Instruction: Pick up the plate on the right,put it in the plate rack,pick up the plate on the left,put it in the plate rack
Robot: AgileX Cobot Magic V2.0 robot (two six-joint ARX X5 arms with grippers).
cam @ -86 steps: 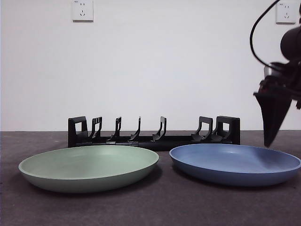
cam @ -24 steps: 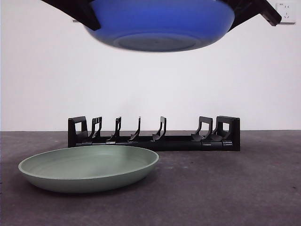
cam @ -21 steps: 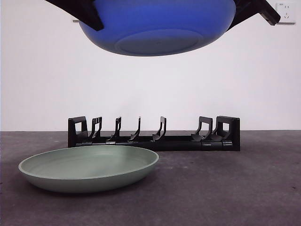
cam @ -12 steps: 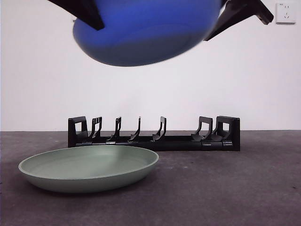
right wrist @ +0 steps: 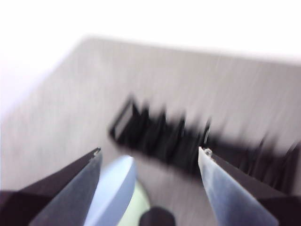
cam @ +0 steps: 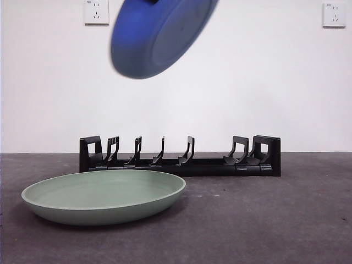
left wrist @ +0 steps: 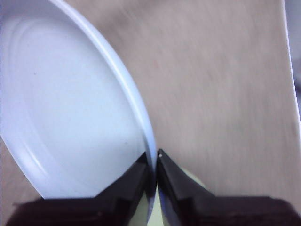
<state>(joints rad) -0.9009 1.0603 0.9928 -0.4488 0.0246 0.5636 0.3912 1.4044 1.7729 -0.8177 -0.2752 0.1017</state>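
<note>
Jaws of the left gripper (left wrist: 156, 162) pinch the blue plate (cam: 159, 34) rim; right gripper (right wrist: 149, 153) jaws gape empty.

Blue plate (cam: 159, 34) now steeply tilted, right pincer (right wrist: 149, 153) off it.

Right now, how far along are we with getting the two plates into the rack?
Nothing is racked yet: the plate rack stands with no plate in it. In hand: the blue plate hangs tilted above the table, its rim pinched by the left gripper; the right gripper is open, holding nothing. Left: slot the blue plate, then the green plate, which lies on the table.
</note>
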